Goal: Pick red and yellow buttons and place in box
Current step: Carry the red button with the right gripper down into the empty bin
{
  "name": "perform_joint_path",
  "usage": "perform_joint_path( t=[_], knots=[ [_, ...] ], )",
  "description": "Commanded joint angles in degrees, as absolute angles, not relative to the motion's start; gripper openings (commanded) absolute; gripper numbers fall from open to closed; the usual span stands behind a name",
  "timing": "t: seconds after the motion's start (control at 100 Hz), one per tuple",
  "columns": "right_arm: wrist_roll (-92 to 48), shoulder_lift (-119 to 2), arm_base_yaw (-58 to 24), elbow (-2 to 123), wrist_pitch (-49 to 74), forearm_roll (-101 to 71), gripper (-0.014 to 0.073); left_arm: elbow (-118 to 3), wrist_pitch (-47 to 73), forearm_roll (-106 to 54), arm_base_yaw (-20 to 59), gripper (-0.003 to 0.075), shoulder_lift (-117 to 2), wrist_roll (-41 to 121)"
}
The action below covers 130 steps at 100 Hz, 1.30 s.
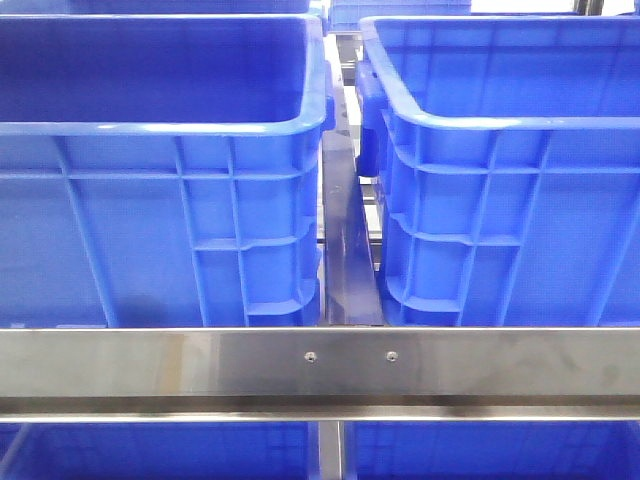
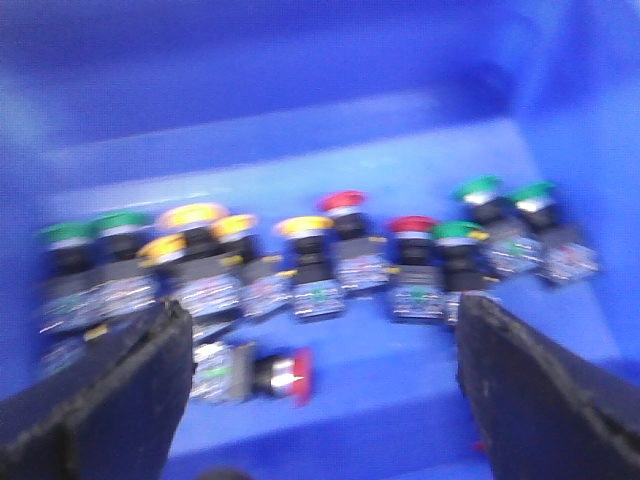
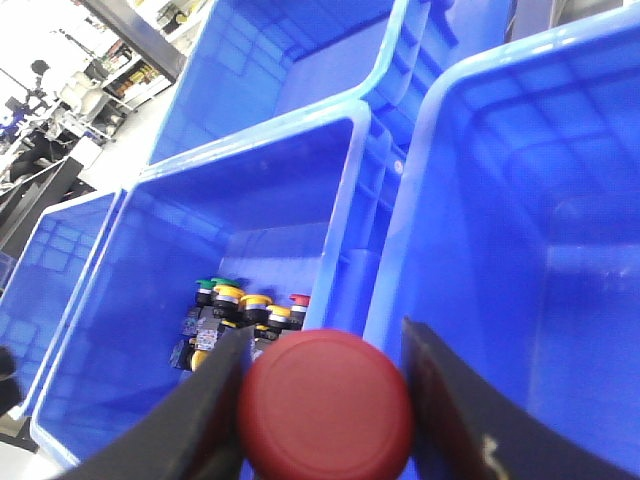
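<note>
In the right wrist view my right gripper (image 3: 325, 338) is shut on a dark red button (image 3: 325, 405), whose round cap fills the space between the fingers. It hangs above the rim between a blue crate holding several buttons (image 3: 245, 305) and an empty blue box (image 3: 560, 250). In the blurred left wrist view my left gripper (image 2: 322, 312) is open and empty, low inside a crate over a row of buttons. These have yellow caps (image 2: 190, 215), red caps (image 2: 343, 202) and green caps (image 2: 478, 187). One red button (image 2: 295, 375) lies on its side between the fingers.
The front view shows two tall blue crates side by side, the left crate (image 1: 150, 230) and the right crate (image 1: 520, 230). A narrow gap runs between them, behind a steel rail (image 1: 320, 365). No gripper shows there. More blue crates (image 3: 280, 60) stand beyond.
</note>
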<state>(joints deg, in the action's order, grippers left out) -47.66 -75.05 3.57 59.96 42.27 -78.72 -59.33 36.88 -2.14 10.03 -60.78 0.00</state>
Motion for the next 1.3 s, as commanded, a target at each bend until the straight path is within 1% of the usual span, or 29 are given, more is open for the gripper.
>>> perform_joint_path(
  t=[0.0,0.09,0.16,0.23,0.26,0.28,0.33,0.35,0.4,0.43,0.59,0.77,0.88,1.04,1.29],
  knots=[
    [-49.15,-73.07,3.97,62.17,40.95,-81.55,0.0132,-57.16,30.39,-2.6,8.44,0.0513,-55.08,-0.88],
    [-50.65,-73.13,3.97,62.17,40.0,-81.55,0.0132,-53.59,28.1,-2.6,8.03,0.0503,-51.03,-0.88],
    [-52.12,-73.27,3.97,62.17,39.54,-81.55,0.0132,-50.94,26.53,-2.6,8.03,0.0447,-48.17,-0.88],
    [-53.29,-73.49,3.97,62.17,38.08,-81.55,0.0132,-48.77,25.05,-2.6,8.03,0.0342,-45.56,-0.88],
    [-53.65,-73.62,3.97,62.17,37.33,-81.55,0.0132,-48.1,24.51,-2.6,8.03,0.0277,-44.68,-0.88],
    [-53.97,-73.72,3.97,62.17,36.51,-81.55,0.0132,-47.65,24.29,-2.6,8.03,0.025,-44.13,-0.88],
    [-54.94,-74.08,3.97,62.17,34.07,-81.55,0.0132,-46.87,23.67,-2.6,8.03,0.0139,-43.03,-0.88],
    [-55.63,-74.34,3.97,62.17,32.98,-81.55,0.0132,-46.6,23.53,-2.6,8.03,0.0113,-42.68,-0.88],
    [-57.77,-74.84,3.91,62.17,30.19,-81.55,0.013,-46.36,23.41,-2.6,8.03,0.0014,-42.11,-0.88],
    [-59.33,-75.16,3.85,62.17,28.55,-81.55,0.013,-46.36,23.41,-2.6,8.03,-0.002,-42.12,-0.88],
    [-69.96,-78.41,3.66,62.19,20.37,-84.12,0.013,-46.36,23.41,-2.73,8.03,-0.0019,-42.12,-0.88],
    [-88.5,-84.06,1.95,63.61,12.33,-92.54,0.013,-46.36,23.41,-2.76,8.03,-0.0019,-42.12,-0.88],
    [-98.84,-87.97,1.41,65.21,12.51,-99.51,0.013,-46.36,23.41,-2.76,8.03,-0.0019,-42.12,-0.88],
    [-110.14,-94.53,1.41,69.1,14.78,-110.0,0.013,-46.36,23.41,-2.76,8.03,-0.0019,-42.12,-0.88],
    [-112.96,-103.29,1.41,76.29,15.52,-109.98,0.013,-46.36,23.41,-2.76,8.03,-0.0019,-42.12,-0.88]
  ],
)
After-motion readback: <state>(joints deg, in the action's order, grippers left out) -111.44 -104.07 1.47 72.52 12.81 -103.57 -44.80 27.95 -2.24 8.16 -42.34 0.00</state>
